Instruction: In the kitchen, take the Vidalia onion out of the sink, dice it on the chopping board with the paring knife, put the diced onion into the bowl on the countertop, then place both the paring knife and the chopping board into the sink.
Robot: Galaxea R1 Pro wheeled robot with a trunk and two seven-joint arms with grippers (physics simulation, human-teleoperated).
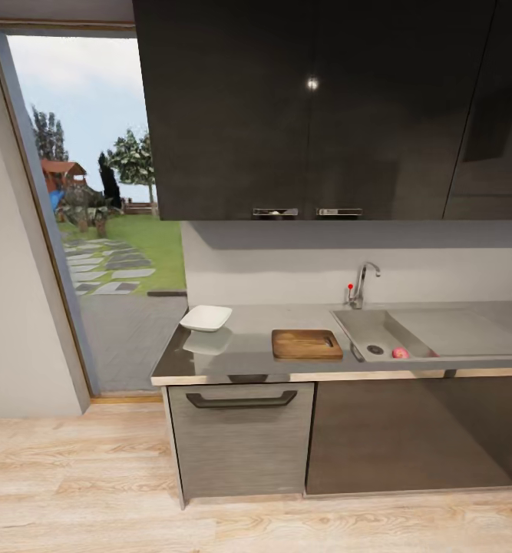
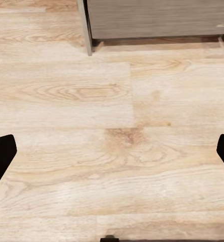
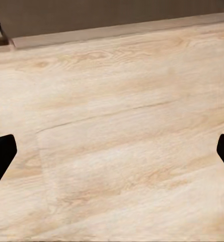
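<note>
With both grippers, left [image 2: 112, 151] and right [image 3: 112, 151], spread wide and empty over the floor [image 2: 112, 101], roll squarely up to the sink [image 1: 378, 334] so the onion [image 1: 400, 352] sits within reach.

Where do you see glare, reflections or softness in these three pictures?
Head view: a bright glare spot on the glossy upper cabinet; the bowl is mirrored in the shiny countertop; the garden outside looks soft. Left wrist view: the floor is evenly lit, grain slightly smeared. Right wrist view: the same flat light, mild blur.
</note>
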